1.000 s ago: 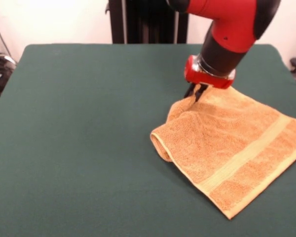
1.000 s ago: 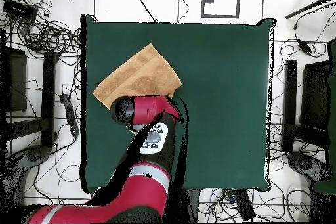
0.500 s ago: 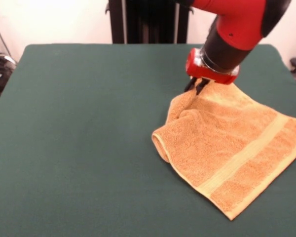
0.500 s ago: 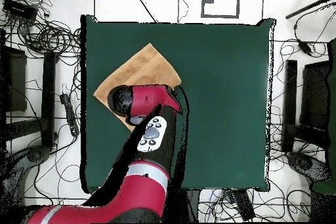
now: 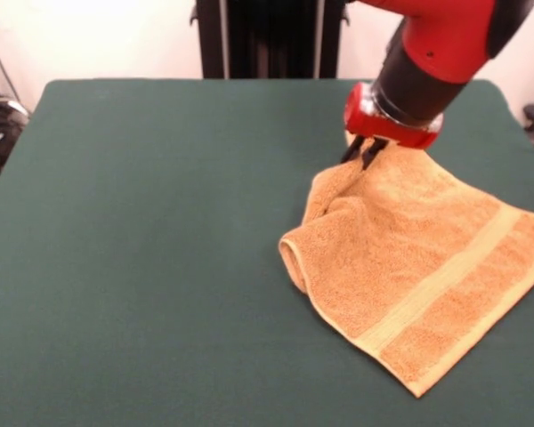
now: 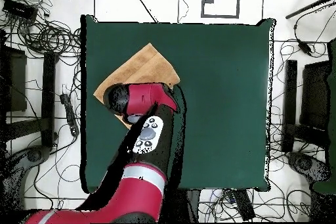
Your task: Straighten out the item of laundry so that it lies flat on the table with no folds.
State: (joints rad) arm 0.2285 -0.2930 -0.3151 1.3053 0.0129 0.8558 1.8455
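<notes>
Low over the table (image 5: 160, 222), the red arm's gripper (image 5: 367, 153) pinched the orange towel (image 5: 418, 267) just short of its far corner, its dark tips clenched on a small peak of cloth. From that corner the towel ran toward the camera and to the right, its pale band along the near right edge; one side was rolled under in a thick fold at the left. Seen from overhead, the arm covered the gripper and much of the towel (image 6: 141, 70), which lay near one table (image 6: 223, 103) edge.
</notes>
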